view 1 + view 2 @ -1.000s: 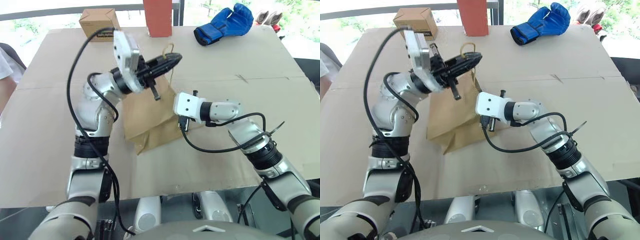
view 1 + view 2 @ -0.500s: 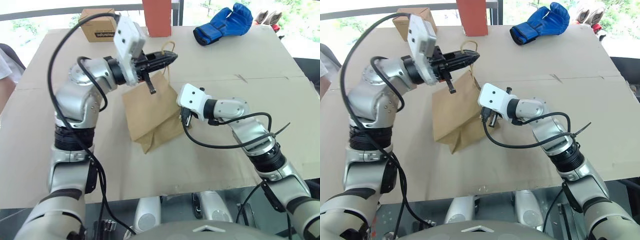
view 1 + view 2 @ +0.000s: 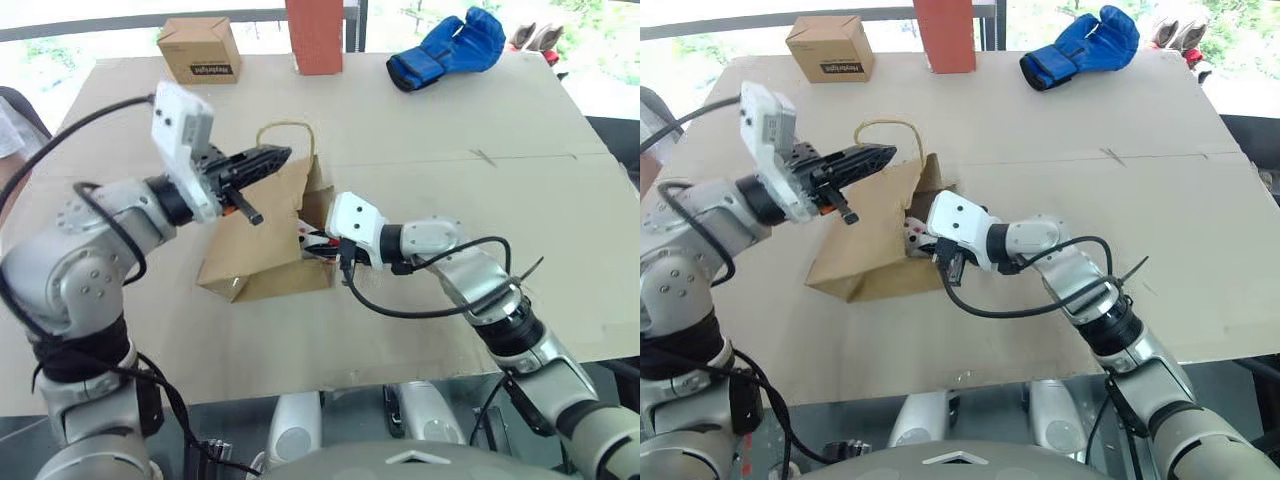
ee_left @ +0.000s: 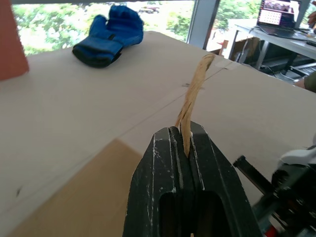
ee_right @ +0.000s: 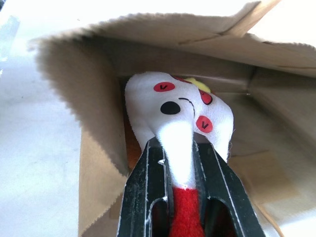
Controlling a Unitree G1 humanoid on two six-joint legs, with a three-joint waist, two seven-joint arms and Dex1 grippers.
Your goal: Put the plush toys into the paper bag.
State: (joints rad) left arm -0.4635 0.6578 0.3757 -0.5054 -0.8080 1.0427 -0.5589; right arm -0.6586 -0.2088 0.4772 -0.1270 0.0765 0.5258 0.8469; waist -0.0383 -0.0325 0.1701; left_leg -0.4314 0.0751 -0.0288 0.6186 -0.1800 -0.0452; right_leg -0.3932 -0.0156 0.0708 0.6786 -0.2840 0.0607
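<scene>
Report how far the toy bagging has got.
Done: the brown kraft paper bag is held open, the left gripper shut on its twine handle.
In hand: the right gripper is shut on the white plush toy with red end, pushing it through the bag's mouth.
Left: release it inside. A brown bear toy isn't visible, so I can't tell its status.

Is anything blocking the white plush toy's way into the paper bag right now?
Nothing visible does. The left gripper holds the paper bag open by its handle, and the right gripper has the white plush toy at the bag's mouth.
</scene>
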